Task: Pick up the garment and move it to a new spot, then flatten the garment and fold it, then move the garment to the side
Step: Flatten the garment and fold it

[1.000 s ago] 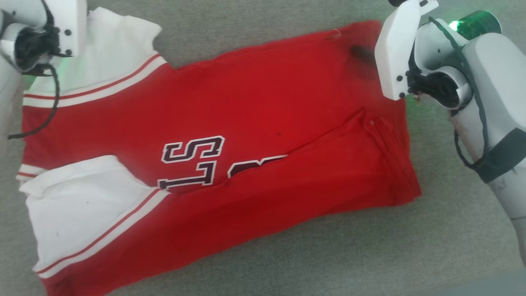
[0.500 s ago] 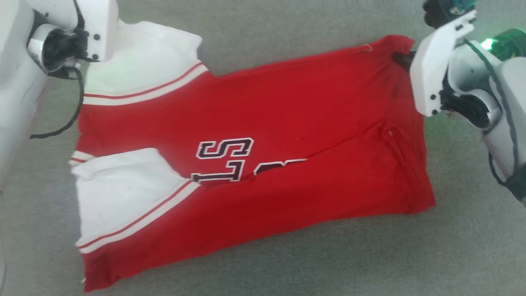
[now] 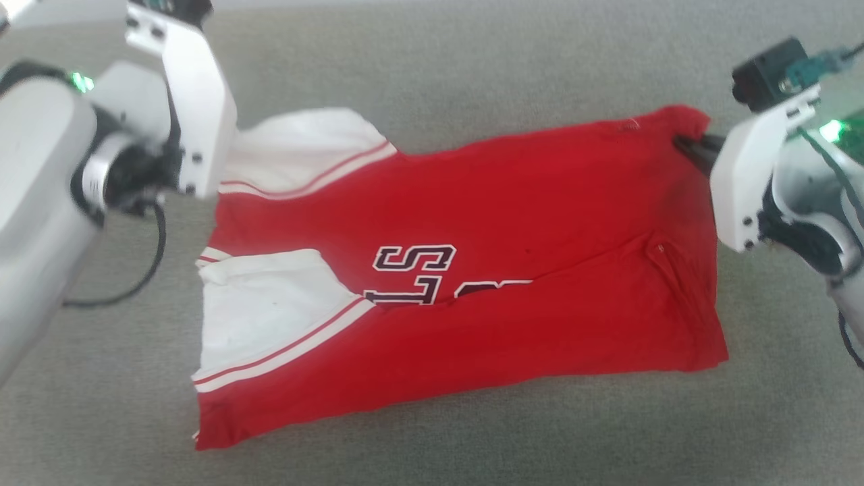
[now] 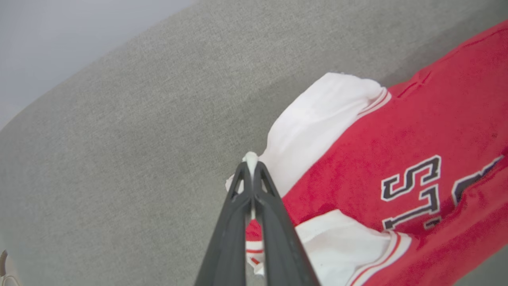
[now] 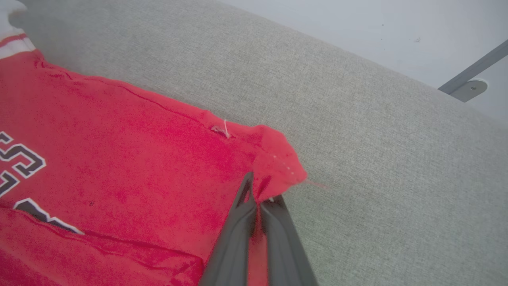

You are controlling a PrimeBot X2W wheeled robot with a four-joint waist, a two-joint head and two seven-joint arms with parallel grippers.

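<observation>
The garment (image 3: 513, 202), a red jersey with white striped panels and black lettering, lies spread on a grey cloth surface. My left gripper (image 4: 251, 161) is shut on the edge of its far white panel (image 4: 317, 119), with white cloth pinched at the fingertips. In the head view that arm's white wrist (image 3: 196, 101) covers the grip. My right gripper (image 5: 258, 194) is shut on the red corner (image 5: 278, 159) at the garment's far right, which puckers up around the fingers. Its dark fingers (image 3: 692, 145) show at that corner in the head view.
The grey cloth surface (image 3: 472, 67) spreads wide on every side of the garment. Its far edge (image 4: 99, 63) curves against a pale floor. A grey metal bracket (image 5: 468, 79) stands beyond that edge. A black cable (image 3: 135, 283) loops below my left arm.
The head camera has moved, so the whole picture has shifted. My right gripper has shut on the red corner, which now bunches up. The left gripper stays shut on the white panel.
</observation>
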